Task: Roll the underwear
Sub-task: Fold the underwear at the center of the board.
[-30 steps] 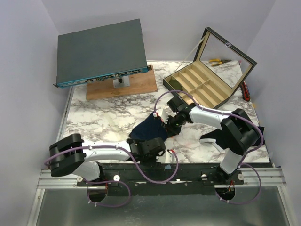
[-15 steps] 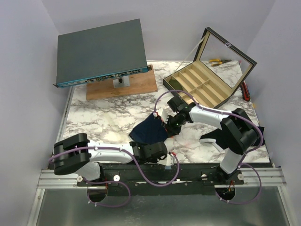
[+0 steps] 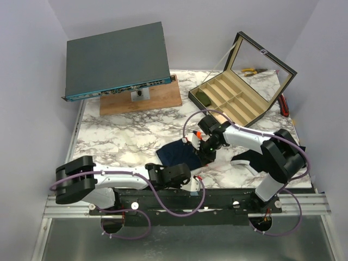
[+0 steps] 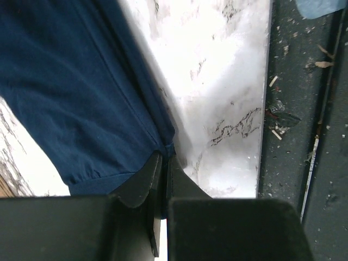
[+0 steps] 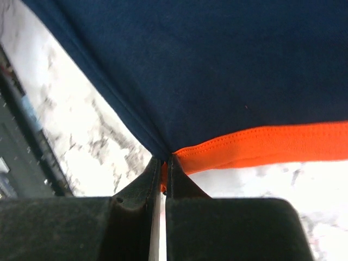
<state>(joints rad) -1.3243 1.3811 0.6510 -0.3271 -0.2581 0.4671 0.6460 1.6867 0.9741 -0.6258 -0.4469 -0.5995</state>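
I see the small navy-blue fabric underwear (image 3: pixel 178 153) on the white-and-grey marbled table (image 3: pixel 119 136), near the front edge about midway across, between my two arms. On the left wrist camera the left gripper (image 4: pixel 163 162) has its black jaws pressed together with a corner of the navy hem pinched between them, just beside the table's front edge. On the right wrist camera the right gripper (image 5: pixel 163 165) is likewise clamped tight, biting the cloth where the navy panel meets the orange trim (image 5: pixel 261 144). From above, the left gripper (image 3: pixel 169 169) sits at the garment's near side and the right gripper (image 3: pixel 205 154) at its right side. I cannot tell whether the cloth is lifted clear of the marble. A black cloth with a white edge (image 3: pixel 243 160) lies apart to the right. Farther back stand a flat dark-grey network unit (image 3: pixel 117 60) on a wooden board (image 3: pixel 163 98) and an open black compartment box with a clear lid (image 3: pixel 239 95).
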